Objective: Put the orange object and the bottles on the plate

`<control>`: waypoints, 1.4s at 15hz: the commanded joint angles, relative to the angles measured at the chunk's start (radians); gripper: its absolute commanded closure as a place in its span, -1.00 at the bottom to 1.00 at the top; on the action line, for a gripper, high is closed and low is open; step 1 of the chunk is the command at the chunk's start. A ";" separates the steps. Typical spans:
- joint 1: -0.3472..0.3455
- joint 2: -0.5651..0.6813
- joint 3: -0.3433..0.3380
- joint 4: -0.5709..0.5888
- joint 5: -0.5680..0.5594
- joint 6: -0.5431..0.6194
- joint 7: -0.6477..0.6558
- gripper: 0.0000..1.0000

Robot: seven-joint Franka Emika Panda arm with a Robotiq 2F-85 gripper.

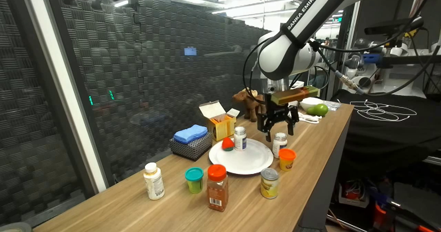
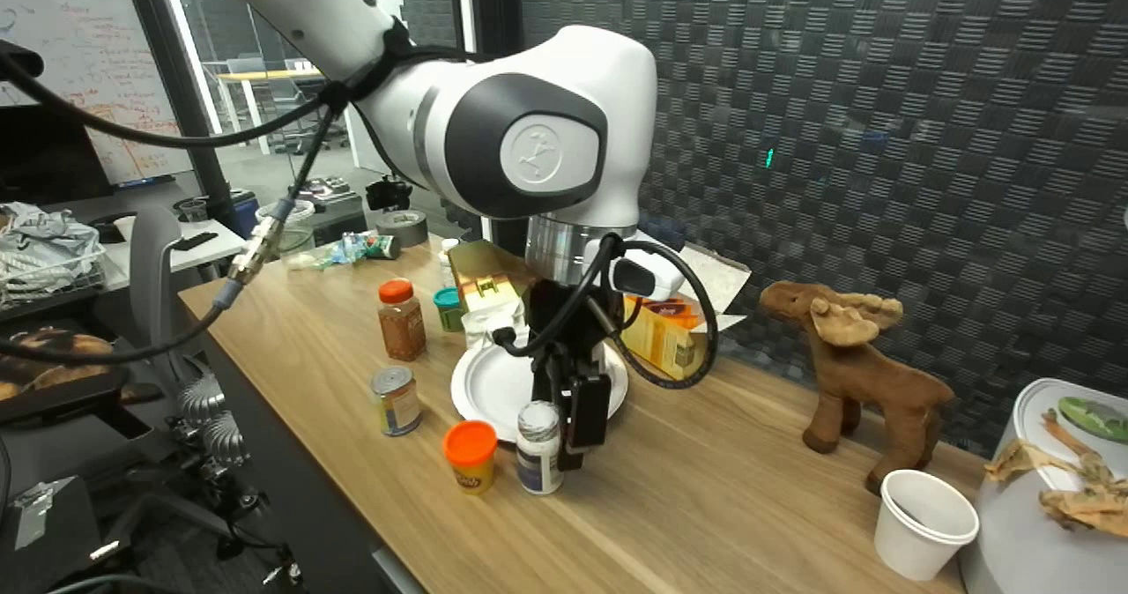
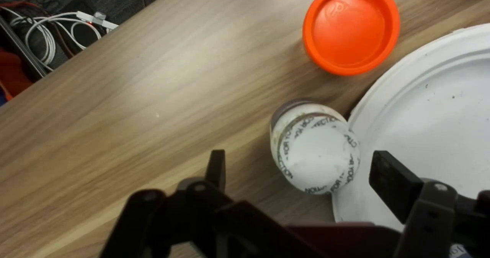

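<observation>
The white plate [image 1: 253,163] holds a white bottle [image 1: 240,139], upright, and a small red-orange object [image 1: 227,144] with a green base. Another white bottle [image 1: 279,145] stands upright beside the plate's rim; it also shows in an exterior view [image 2: 538,453]. My gripper [image 1: 279,134] is open and empty above this bottle. In the wrist view the bottle's sealed top [image 3: 319,154] lies between the open fingers [image 3: 300,160], apart from both. A tub with an orange lid [image 1: 287,159] stands close by, off the plate. A third white bottle [image 1: 154,182] stands farther off on the table.
On the table [image 1: 172,214] stand an orange-capped spice jar [image 1: 217,190], a teal-lidded tub [image 1: 194,180] and a can [image 1: 269,183]. A yellow box [image 1: 222,127], a mesh box with blue cloth [image 1: 191,144] and a toy moose [image 2: 859,369] stand along the wall side.
</observation>
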 commanded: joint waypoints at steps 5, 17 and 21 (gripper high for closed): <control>0.028 -0.073 -0.004 -0.093 0.006 0.044 0.015 0.29; 0.062 -0.124 -0.017 -0.046 -0.040 0.157 0.153 0.47; 0.089 -0.060 -0.007 0.075 -0.071 0.098 0.174 0.47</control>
